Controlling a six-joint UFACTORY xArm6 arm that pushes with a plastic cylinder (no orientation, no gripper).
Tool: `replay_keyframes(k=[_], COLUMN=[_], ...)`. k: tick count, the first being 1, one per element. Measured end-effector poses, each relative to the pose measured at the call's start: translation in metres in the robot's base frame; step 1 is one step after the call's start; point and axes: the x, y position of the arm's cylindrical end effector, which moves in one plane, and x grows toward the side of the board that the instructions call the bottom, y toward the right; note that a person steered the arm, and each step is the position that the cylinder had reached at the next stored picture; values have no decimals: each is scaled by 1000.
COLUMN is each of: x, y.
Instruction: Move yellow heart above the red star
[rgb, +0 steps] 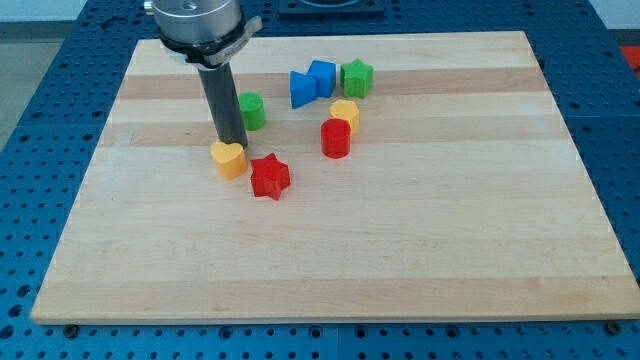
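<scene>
Yellow heart (229, 159) – lobes toward view's top, touching my tip (232, 146); red star (269, 177) just right – no hand.

A robotics lab bench: a pale wooden board (330, 250) lies on a blue perforated metal table (50, 150) showing around the board's edges

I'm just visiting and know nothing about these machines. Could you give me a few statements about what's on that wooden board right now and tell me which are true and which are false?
1. My tip is right behind the yellow heart, at its top edge. True.
2. The yellow heart lies to the right of the red star. False: it lies to its left, slightly higher.
3. Two blue blocks sit beside a green star. True.
4. The red cylinder sits alone, far from any block. False: a yellow block is right behind it.
</scene>
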Motion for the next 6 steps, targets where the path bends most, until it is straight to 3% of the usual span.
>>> replay_keyframes(k=[4, 6], x=[7, 26], y=[-59, 6])
